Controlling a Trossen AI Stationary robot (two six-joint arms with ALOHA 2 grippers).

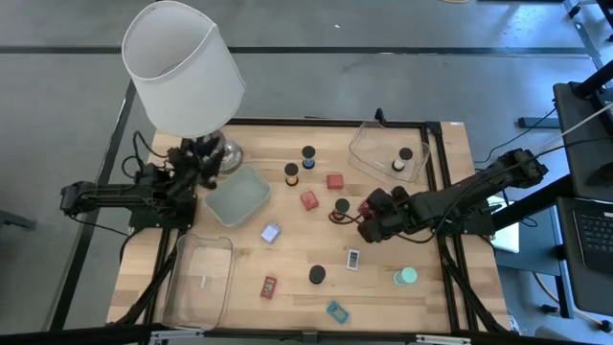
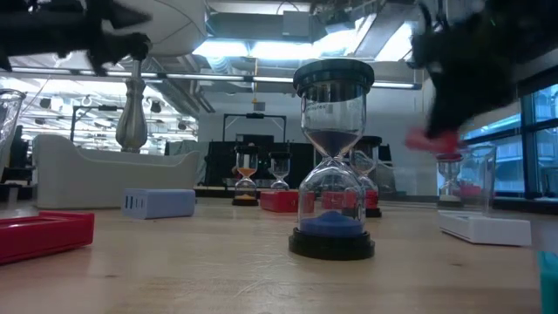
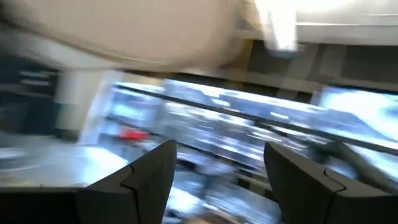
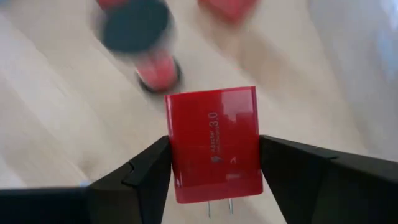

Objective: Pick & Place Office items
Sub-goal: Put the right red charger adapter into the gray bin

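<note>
My right gripper (image 4: 214, 163) is shut on a red charger block (image 4: 211, 134), above the table's middle right (image 1: 367, 213). Under it stands a dark-capped red hourglass (image 4: 146, 43). Other items lie scattered: dark caps (image 1: 308, 153) (image 1: 317, 275), red blocks (image 1: 334, 181) (image 1: 268, 287), a blue bit (image 1: 270, 232), a white-labelled bit (image 1: 353, 259), a teal bit (image 1: 337, 311) and a green disc (image 1: 406, 277). A blue-sand hourglass (image 2: 331, 174) stands upright on its base in the low view. My left gripper (image 1: 198, 156) (image 3: 217, 168) is open by the lamp's foot. My right gripper pinches the red charger block by its two narrow sides (image 4: 176, 158), near the end with the metal prongs (image 4: 217, 208). The fingers come from above, slanting in from the table's right. The block is lifted clear of the table (image 2: 432, 139), its broad printed face toward the wrist camera.
A white-shaded lamp (image 1: 182, 67) stands at the far left corner. A grey-green tray sits at the left middle (image 1: 239, 195), clear ones near left (image 1: 201, 278) and far right (image 1: 388, 149); the far right one holds a dark-capped hourglass. Bare wood lies along the near edge.
</note>
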